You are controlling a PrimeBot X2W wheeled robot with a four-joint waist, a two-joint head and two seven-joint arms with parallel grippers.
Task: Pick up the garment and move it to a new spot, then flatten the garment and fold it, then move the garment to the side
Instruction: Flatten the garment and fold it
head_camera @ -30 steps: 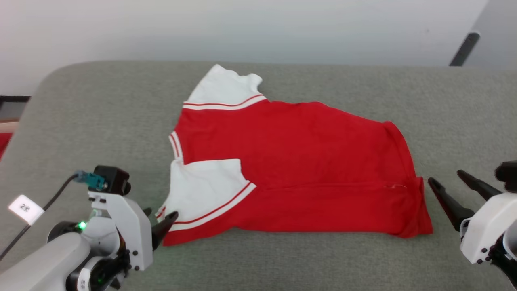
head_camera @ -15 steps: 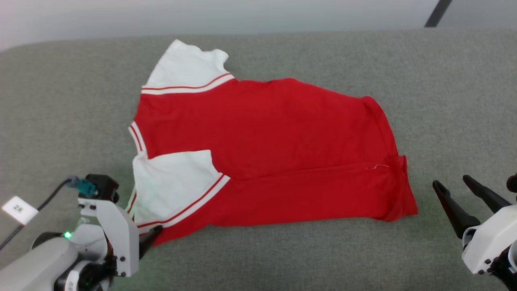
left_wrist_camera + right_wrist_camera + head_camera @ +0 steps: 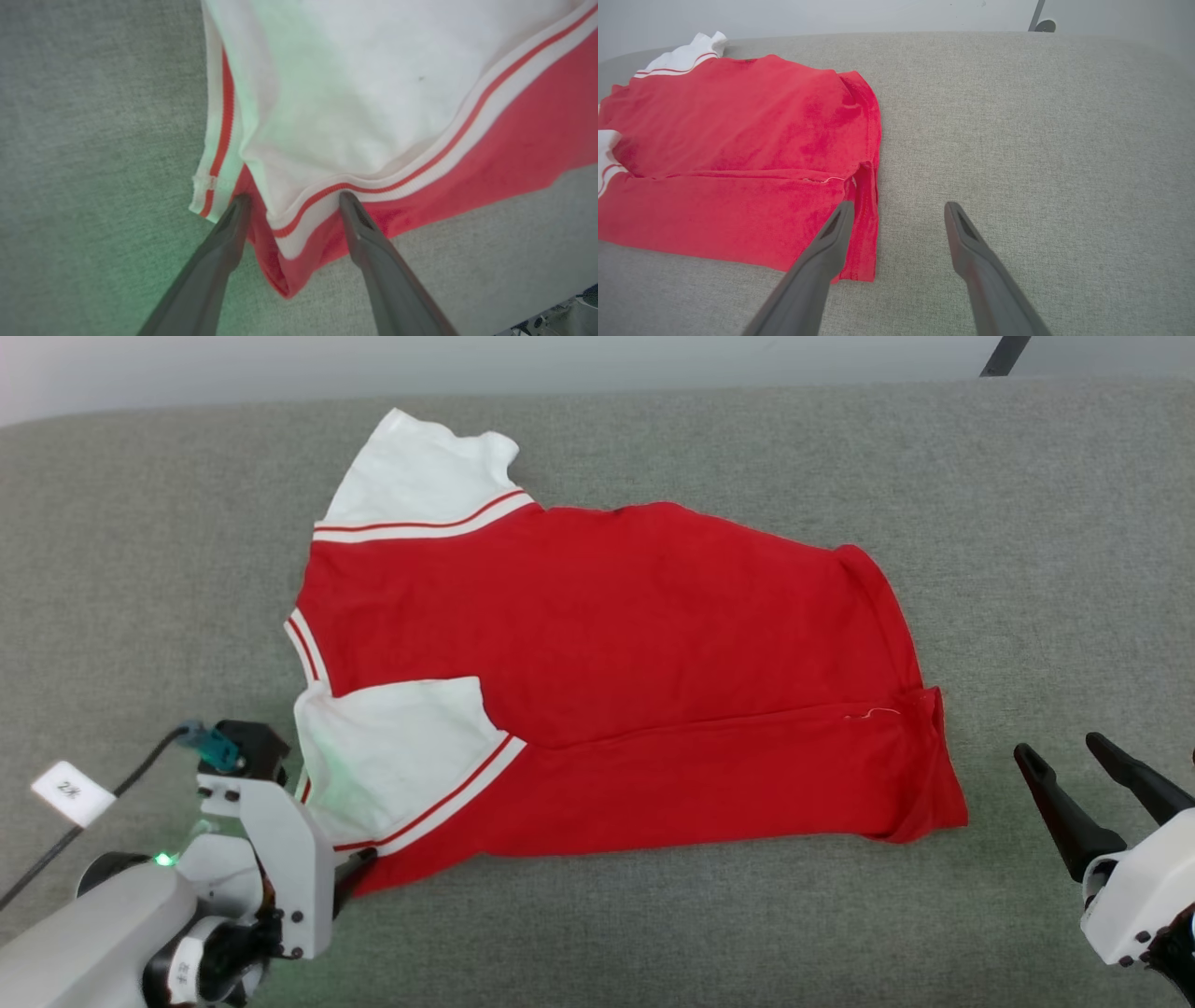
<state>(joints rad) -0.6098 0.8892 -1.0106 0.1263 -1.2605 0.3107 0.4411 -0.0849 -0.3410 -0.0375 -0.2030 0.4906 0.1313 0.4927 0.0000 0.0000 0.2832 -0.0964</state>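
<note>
The garment, a red jersey with white sleeves and red-and-white trim, lies spread on a grey cushioned surface, its near strip folded over the body. No numerals face up. My left gripper is at the garment's near left corner. In the left wrist view the gripper is open, and its two fingers straddle that corner where the white sleeve trim meets red cloth. My right gripper stands open just right of the red hem, nothing between its fingers.
The grey cushioned surface stretches wide to the right of the garment and along the front. A pale wall runs behind its far edge, with a dark pole at the top right. A white tag hangs on my left arm's cable.
The head camera has tilted down, so the whole picture shifted. Against the garment, my left gripper has lowered at the near corner and my right gripper sits slightly farther from the hem.
</note>
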